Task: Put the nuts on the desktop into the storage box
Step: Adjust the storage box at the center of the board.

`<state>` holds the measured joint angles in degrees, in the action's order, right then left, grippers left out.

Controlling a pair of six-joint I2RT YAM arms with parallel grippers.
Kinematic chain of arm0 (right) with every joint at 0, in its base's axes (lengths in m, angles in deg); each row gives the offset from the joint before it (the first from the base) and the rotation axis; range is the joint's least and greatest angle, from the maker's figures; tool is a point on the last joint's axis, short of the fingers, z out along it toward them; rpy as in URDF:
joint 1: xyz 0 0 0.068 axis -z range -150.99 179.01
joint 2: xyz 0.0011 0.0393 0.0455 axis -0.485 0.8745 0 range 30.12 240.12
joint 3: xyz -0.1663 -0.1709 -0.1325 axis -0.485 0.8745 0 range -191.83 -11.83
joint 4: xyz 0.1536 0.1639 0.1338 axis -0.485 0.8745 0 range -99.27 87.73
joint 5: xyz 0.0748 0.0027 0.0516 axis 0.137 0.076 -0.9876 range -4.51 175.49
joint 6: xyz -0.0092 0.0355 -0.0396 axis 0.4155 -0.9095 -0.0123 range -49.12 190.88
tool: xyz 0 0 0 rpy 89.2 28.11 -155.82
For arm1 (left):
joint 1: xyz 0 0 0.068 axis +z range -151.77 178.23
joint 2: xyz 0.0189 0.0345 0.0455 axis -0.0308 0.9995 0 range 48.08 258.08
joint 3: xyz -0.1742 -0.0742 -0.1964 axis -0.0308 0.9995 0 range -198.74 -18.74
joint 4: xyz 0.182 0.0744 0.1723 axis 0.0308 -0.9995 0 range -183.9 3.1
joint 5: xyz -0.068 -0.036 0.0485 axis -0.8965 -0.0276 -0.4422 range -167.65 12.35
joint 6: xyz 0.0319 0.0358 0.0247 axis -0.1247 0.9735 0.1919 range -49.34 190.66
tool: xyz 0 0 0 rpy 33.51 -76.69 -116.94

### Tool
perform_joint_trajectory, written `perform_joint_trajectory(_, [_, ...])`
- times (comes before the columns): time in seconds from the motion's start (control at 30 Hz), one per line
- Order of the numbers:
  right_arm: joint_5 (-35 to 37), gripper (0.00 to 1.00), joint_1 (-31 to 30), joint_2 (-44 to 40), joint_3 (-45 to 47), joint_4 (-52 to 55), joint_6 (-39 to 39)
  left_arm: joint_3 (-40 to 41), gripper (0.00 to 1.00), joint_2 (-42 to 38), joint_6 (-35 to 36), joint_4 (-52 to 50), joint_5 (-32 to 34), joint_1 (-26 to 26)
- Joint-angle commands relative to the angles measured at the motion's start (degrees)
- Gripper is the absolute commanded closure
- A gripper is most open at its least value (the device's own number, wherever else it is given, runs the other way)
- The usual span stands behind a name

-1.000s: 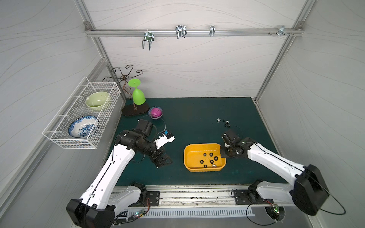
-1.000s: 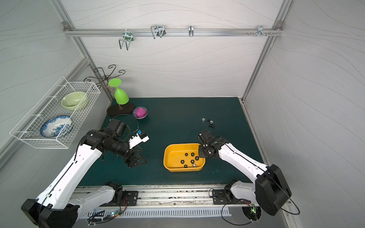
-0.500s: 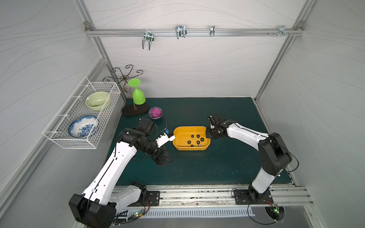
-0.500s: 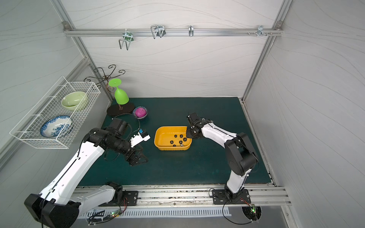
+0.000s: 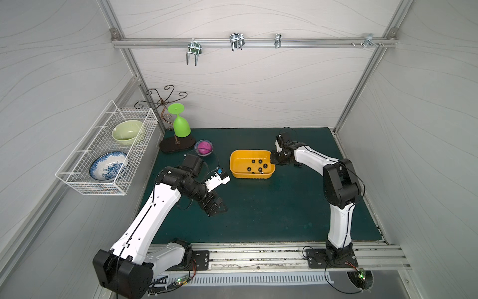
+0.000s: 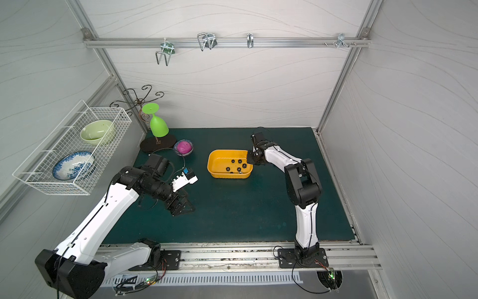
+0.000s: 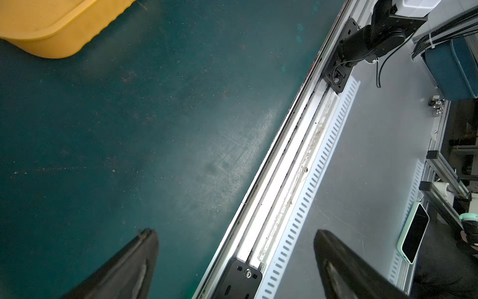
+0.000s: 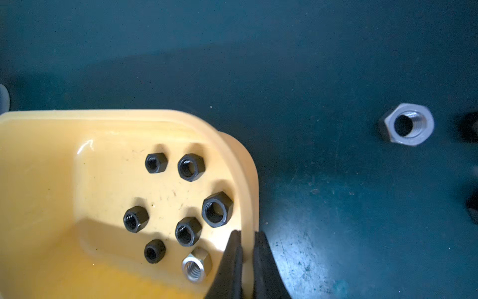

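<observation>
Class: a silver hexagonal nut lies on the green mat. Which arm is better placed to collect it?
Probably right: the right end effector, shut on the yellow plastic storage box, is near the silver hexagonal nut; the open left end effector hovers farther away.

Yellow storage box (image 8: 103, 115), black nuts (image 8: 191, 167)

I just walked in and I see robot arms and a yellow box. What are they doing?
The robot is filling the yellow storage box. The right end effector is shut on the box's rim, pinching the wall at one end. Seven nuts lie inside, six black and one silver. At least one silver nut is out on the green desktop beside the box. The left end effector hangs open over bare desktop, holding nothing.
</observation>
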<state>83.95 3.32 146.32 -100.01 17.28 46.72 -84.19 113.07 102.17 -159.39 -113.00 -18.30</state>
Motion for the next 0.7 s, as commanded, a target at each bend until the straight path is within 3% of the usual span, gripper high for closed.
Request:
perform_joint_trajectory(0.0, [-1.8,0.95,-0.3,0.7,-2.3,2.2,2.8,-1.7,0.02,0.7,-0.2,0.9,-0.2,0.3])
perform_joint_trajectory(0.1, [-2.9,0.81,-0.3,0.4,-3.2,3.6,3.9,-1.9,0.02,1.2,-0.3,0.9,-0.5,0.3])
perform_joint_trajectory(0.23, [-1.5,0.70,-0.2,-2.9,-3.1,4.4,4.5,-2.7,0.02,2.1,-0.5,1.4,-1.3,0.3])
perform_joint_trajectory(0.43, [-0.7,0.48,1.4,-9.0,-4.0,8.4,6.6,-9.2,0.02,4.8,-4.7,5.6,0.5,0.2])
perform_joint_trajectory(0.53, [0.9,0.28,3.3,-12.7,-3.9,10.4,7.6,-13.1,0.02,7.3,-7.5,8.7,0.0,0.2])
perform_joint_trajectory(0.57, [1.3,0.06,4.1,-13.7,-3.8,10.8,8.2,-14.7,0.02,8.7,-8.6,9.4,-0.2,0.1])
perform_joint_trajectory(0.6, [1.9,0.01,4.8,-14.7,-3.5,11.1,9.0,-16.1,0.02,10.2,-9.5,9.4,-0.4,0.1])
perform_joint_trajectory(0.67, [6.3,0.01,5.9,-16.7,-2.5,11.4,11.6,-19.9,0.02,14.0,-12.2,9.6,-0.8,0.0])
